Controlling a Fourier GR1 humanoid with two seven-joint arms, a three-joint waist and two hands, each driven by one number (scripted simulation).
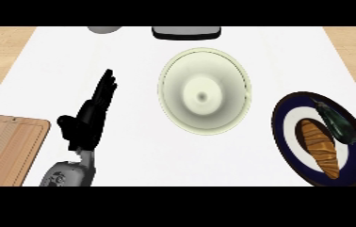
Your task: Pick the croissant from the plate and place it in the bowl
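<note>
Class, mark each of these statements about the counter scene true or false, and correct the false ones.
1. The croissant lies on the plate. True.
2. The bowl already holds the croissant. False: nothing lies in the bowl.
3. The left hand is open and holds nothing. True.
4. The right hand is grasping the croissant. False: no right hand shows in the view.
5. A dark vegetable lies on the plate beside the croissant. True.
6. The wooden board lies right of the bowl. False: it is at the left edge.
</note>
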